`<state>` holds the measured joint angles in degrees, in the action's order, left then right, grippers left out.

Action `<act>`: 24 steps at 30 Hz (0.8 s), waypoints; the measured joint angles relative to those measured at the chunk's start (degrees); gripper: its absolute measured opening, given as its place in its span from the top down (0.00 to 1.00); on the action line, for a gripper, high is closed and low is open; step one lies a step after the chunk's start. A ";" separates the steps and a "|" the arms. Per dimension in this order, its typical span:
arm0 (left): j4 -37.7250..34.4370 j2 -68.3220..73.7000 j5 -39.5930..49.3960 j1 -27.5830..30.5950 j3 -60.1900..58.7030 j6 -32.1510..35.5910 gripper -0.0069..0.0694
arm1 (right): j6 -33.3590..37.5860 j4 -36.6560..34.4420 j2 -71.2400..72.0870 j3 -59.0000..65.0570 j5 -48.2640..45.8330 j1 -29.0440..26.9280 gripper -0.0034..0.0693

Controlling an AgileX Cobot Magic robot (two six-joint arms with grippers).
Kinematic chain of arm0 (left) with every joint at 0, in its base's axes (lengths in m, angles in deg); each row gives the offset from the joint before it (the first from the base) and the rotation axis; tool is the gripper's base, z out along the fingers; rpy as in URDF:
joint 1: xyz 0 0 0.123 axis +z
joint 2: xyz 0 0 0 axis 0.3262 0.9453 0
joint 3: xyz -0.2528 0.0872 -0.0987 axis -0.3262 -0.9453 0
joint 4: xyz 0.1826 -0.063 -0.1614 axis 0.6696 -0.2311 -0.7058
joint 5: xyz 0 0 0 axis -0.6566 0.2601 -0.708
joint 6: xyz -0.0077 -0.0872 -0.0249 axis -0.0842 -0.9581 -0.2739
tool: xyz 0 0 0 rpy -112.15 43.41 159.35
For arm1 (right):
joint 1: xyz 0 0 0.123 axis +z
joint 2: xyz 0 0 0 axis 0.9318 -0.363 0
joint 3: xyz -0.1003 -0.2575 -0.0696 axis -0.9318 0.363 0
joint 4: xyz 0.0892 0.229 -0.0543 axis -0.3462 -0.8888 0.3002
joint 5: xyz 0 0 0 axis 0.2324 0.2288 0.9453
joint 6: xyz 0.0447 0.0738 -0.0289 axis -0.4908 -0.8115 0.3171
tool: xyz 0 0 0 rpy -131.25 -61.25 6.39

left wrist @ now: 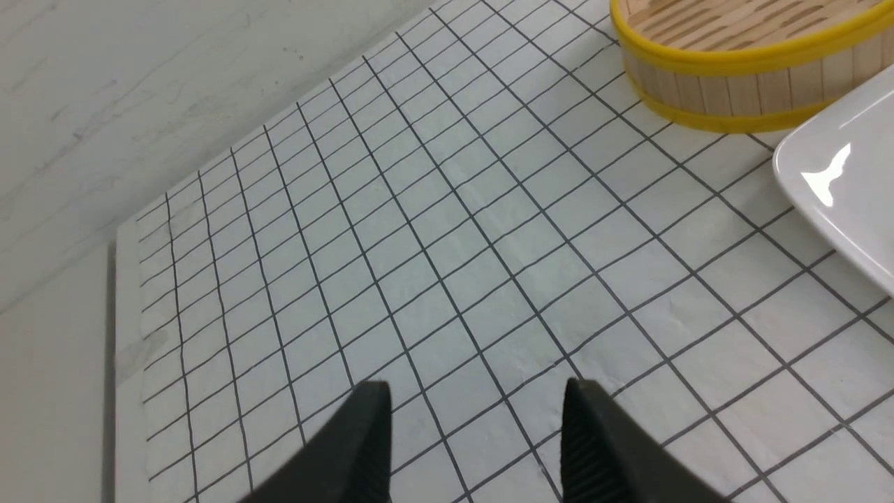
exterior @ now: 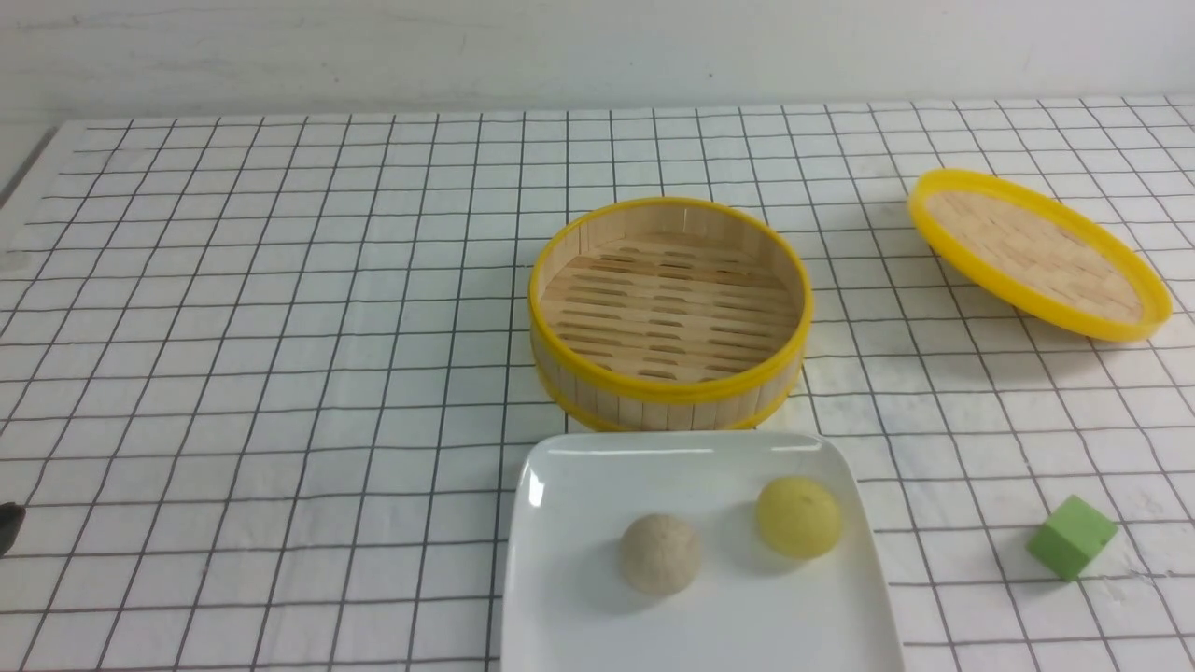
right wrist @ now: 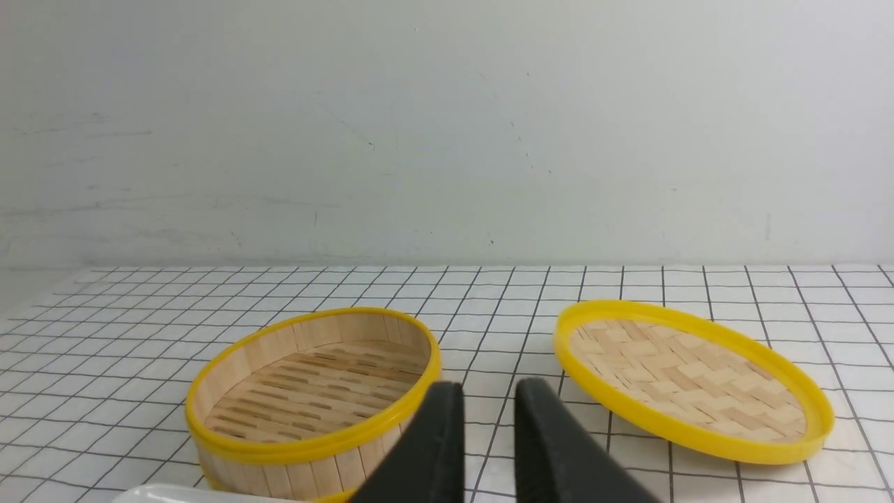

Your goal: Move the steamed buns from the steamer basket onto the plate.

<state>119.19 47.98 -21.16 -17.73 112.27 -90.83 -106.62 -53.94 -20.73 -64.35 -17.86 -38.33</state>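
Observation:
Both steamed buns lie on the white plate [exterior: 579,485] at the table's front: the beige-grey bun [exterior: 660,553] to the left, the yellow bun [exterior: 798,516] to the right. The steamer basket [exterior: 667,392] stands just behind the plate with nothing on its slatted floor. In the left wrist view my left gripper [left wrist: 478,402] hangs open over bare cloth, with the basket [left wrist: 733,77] and the plate's corner [left wrist: 838,188] off to one side. My right gripper [right wrist: 489,398] holds nothing and its jaws stand a narrow gap apart, facing the basket [right wrist: 314,391].
The shallow woven lid [exterior: 1036,252] lies tilted at the back right, also seen as the lid [right wrist: 691,377] in the right wrist view. A green cube [exterior: 1072,537] sits on the gridded cloth right of the plate. A white wall stands behind the table.

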 joint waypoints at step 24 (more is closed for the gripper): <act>-0.05 0.00 4.67 0.00 0.00 0.00 0.44 | -3.84 2.82 -0.17 21.40 13.09 -31.79 0.73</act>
<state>119.14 47.98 -16.49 -17.73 112.27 -90.83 -110.46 -51.12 -20.91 -42.96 -4.76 -70.12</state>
